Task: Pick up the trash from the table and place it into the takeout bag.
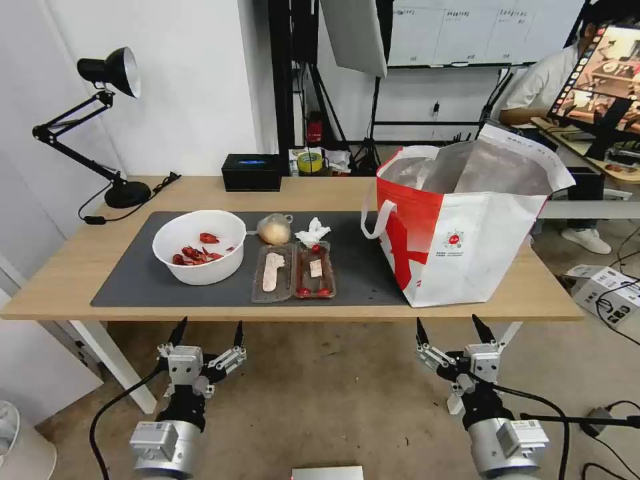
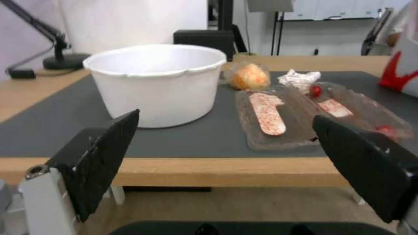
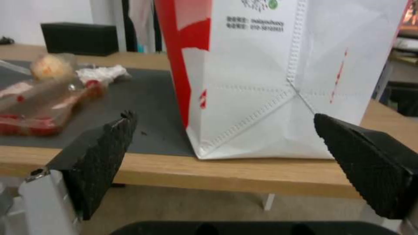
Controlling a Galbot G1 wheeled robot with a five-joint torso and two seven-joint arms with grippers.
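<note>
On the dark mat of the table (image 1: 67, 280) lies the trash: a white bowl (image 1: 199, 247) (image 2: 161, 81) with red scraps, two clear trays (image 1: 273, 272) (image 1: 315, 270) side by side, a small bag with a tan lump (image 1: 274, 229) (image 2: 249, 76) and a crumpled napkin (image 1: 313, 233) (image 2: 299, 78). The red-and-white takeout bag (image 1: 460, 227) (image 3: 279, 78) stands open at the right end. My left gripper (image 1: 208, 332) (image 2: 226, 143) is held open just in front of the front edge, before the bowl. The right gripper (image 1: 455, 329) (image 3: 222, 143) is open just in front of the edge, before the bag.
A black desk lamp (image 1: 100, 127) stands at the back left and a black box (image 1: 251, 172) at the back middle. A person sits at a desk behind the bag. A cardboard box (image 1: 603, 288) and cables lie on the floor to the right.
</note>
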